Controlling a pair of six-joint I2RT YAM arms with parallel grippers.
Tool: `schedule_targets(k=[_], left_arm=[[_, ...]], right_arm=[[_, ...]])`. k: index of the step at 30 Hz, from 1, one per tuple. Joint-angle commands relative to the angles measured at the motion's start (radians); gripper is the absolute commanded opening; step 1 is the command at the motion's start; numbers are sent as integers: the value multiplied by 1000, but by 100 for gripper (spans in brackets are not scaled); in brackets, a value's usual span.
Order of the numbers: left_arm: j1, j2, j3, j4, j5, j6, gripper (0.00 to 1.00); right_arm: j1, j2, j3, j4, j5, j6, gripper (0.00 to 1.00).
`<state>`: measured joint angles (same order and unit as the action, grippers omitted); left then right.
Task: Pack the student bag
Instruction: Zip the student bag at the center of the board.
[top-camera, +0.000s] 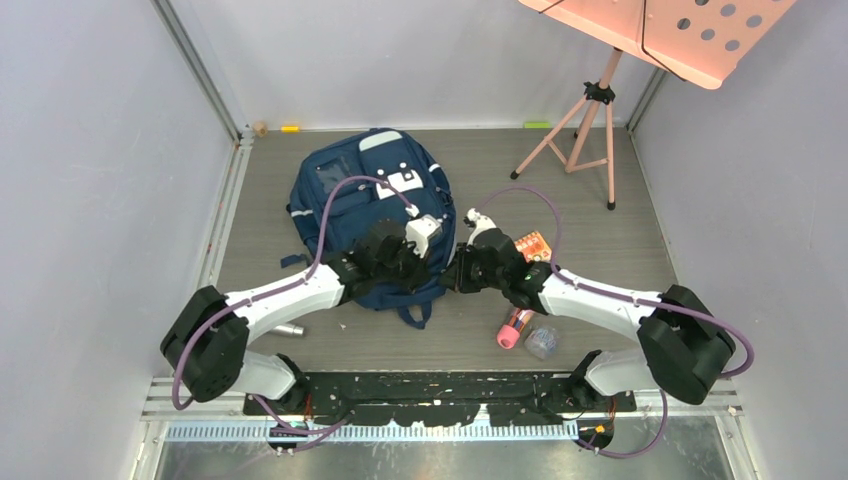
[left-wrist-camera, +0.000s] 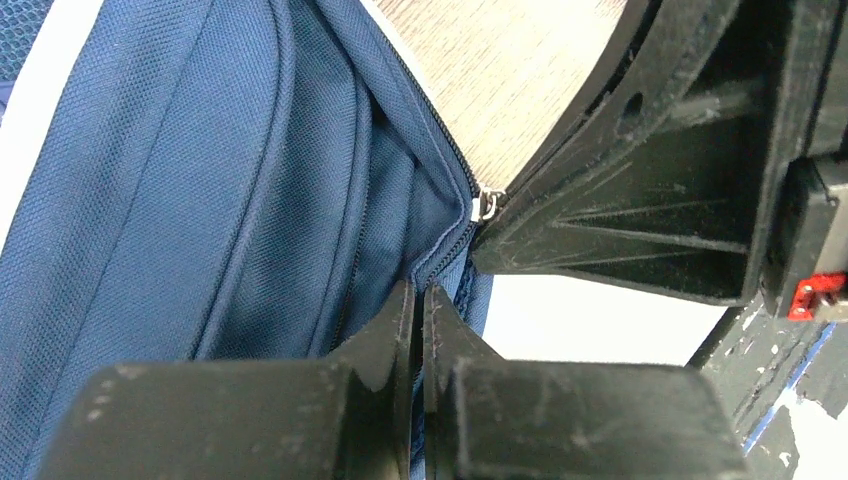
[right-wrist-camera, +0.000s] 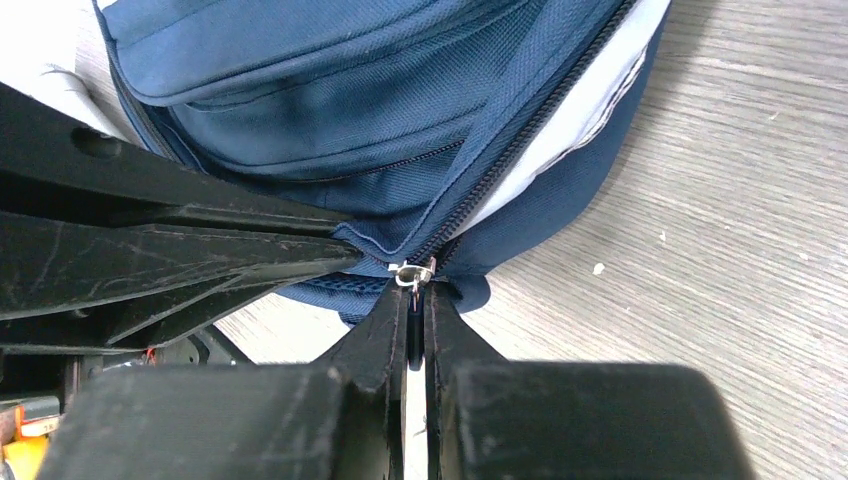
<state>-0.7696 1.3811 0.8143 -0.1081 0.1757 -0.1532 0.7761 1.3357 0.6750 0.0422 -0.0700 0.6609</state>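
Closest to the lens, the left gripper (left-wrist-camera: 420, 297) is pinched together on seam fabric of the large navy blue fabric backpack (top-camera: 340, 200), which lies flat on the grey wood-grain tabletop (top-camera: 620, 250) just ahead of both arms. The right gripper (right-wrist-camera: 418, 300) is clamped on its small silver zipper pull (right-wrist-camera: 414, 273).

Student bag (top-camera: 335, 195) partly beneath arms (top-camera: 300, 288)

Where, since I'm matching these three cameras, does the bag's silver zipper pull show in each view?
Top external: not visible, hidden where the left hand and right hand meet at the student bag's edge.
Left wrist: zipper pull right of centre, at the right hand's tip.
Right wrist: dead centre, just above the closed fingertips.
Shared landmark: the bag's zipper track.
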Motion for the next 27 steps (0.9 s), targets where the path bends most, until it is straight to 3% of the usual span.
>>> schedule_targets(k=[1, 11, 20, 27], left_arm=[[6, -64, -65, -39, -122, -32, 0], [6, -243, -107, -332, -398, -233, 0], [6, -442, -72, -624, -624, -375, 0], [7, -571, -32, -768, -733, -440, 0]], right_arm=[[-32, -72, 28, -65, 54, -11, 0], [-165, -38, 59, -141, 43, -83, 1], [-291, 52, 76, -123, -19, -119, 0], [-321, 117, 100, -77, -48, -124, 0]])
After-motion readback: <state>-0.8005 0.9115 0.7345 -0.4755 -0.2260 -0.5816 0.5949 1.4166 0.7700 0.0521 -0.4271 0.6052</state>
